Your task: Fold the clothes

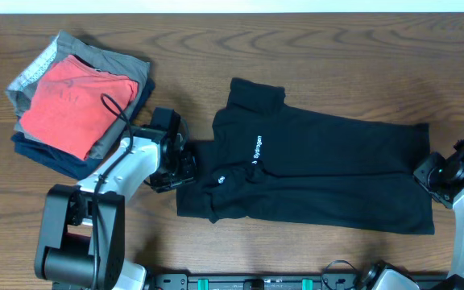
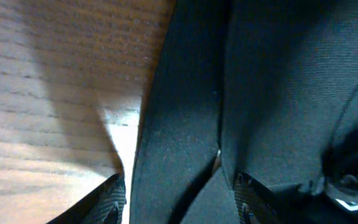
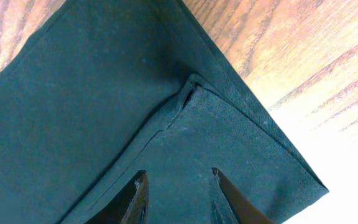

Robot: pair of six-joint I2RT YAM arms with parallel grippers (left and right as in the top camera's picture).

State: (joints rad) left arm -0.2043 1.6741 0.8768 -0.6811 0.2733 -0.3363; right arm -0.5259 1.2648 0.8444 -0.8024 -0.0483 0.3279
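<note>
The clothes, a black shirt (image 1: pixel 321 181) with white chest lettering, lie flat on the table, folded lengthwise, collar to the left and hem to the right. My left gripper (image 1: pixel 185 165) is at the shirt's left edge. In the left wrist view the gripper (image 2: pixel 178 193) is open and straddles a fold of the black fabric (image 2: pixel 185 93), with a strip of bare table between its left finger (image 2: pixel 112 198) and the cloth. My right gripper (image 1: pixel 424 171) is at the hem end. In the right wrist view the gripper (image 3: pixel 178 177) is part-way open, with flat fabric (image 3: pixel 104 93) between its tips.
A stack of folded garments stands at the back left: a red one (image 1: pixel 71 101) on top, grey (image 1: pixel 127 68) under it, navy (image 1: pixel 55 157) at the bottom. It lies close to my left arm. Wooden table (image 1: pixel 337 56) shows behind the shirt.
</note>
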